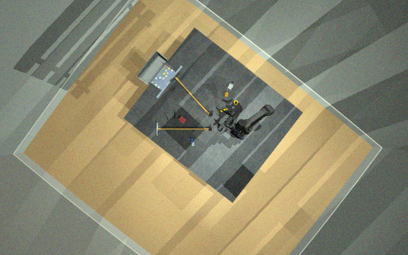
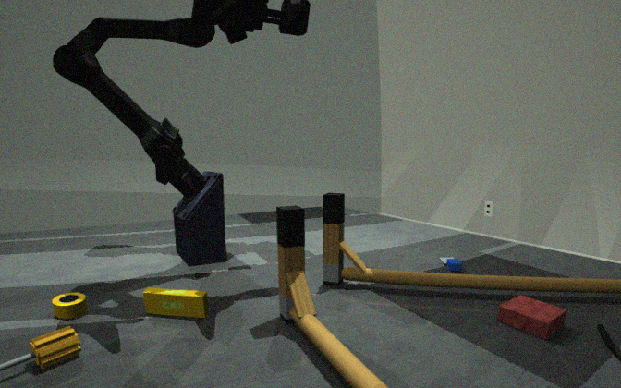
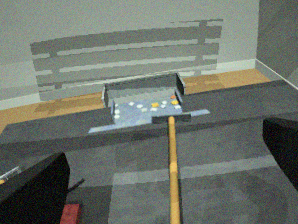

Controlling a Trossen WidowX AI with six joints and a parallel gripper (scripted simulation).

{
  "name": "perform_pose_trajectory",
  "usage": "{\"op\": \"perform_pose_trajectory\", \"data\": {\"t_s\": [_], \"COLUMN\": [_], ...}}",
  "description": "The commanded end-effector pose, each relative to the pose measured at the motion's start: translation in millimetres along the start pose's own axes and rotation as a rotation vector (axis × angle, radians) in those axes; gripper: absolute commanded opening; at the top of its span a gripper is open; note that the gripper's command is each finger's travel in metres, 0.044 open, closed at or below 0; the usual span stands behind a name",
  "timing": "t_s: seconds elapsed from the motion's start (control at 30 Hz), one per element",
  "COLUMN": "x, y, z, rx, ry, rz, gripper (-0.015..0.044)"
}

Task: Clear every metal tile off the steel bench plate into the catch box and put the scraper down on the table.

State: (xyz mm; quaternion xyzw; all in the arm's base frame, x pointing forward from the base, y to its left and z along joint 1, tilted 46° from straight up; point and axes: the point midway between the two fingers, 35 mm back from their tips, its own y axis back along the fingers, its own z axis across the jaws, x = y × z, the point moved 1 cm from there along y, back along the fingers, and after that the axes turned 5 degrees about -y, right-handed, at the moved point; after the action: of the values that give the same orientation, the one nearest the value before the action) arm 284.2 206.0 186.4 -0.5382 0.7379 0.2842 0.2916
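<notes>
Pale, yellow and orange tiles [image 1: 164, 73] [image 3: 155, 105] lie spread on the bluish bench plate [image 1: 167, 82] [image 3: 135, 117]. The grey catch box [image 1: 152, 68] [image 3: 145, 82] adjoins its far end; I make out no tile on its visible floor. One long wooden-handled tool [image 1: 192, 96] [image 2: 336, 351] [image 3: 173, 170] has its wide dark head at the plate's near edge. Another long tool [image 1: 183, 129] [image 2: 496, 280] with a thin pale head lies on the table. Both have upright black-topped grips. My gripper [image 1: 218, 121] [image 2: 295, 18] [image 3: 166, 146] is open and empty, raised above and behind the grips.
A red block [image 1: 182, 119] [image 2: 530, 315] lies between the tools. A blue item [image 1: 192, 139] [image 2: 454, 264] lies beyond the second shaft. A yellow box [image 2: 175, 302], a yellow tape roll [image 1: 235, 102] [image 2: 69, 305] and an orange-handled screwdriver [image 1: 226, 94] [image 2: 55, 346] lie near the arm.
</notes>
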Motion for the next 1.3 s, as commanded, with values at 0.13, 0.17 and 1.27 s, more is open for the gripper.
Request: {"op": "perform_pose_trajectory", "data": {"t_s": [0.13, 0.17, 1.27], "x": [-5.9, -6.3, 7.5], "y": [-25.2, -28.4, -142.1], "z": [5.1, 5.6, 9.9], "rx": [0.009, 0.01, 0.045], "ry": [0.011, 0.013, 0.049], "rz": [0.05, 0.057, 0.309], "gripper": [0.044, 0.044, 0.044]}}
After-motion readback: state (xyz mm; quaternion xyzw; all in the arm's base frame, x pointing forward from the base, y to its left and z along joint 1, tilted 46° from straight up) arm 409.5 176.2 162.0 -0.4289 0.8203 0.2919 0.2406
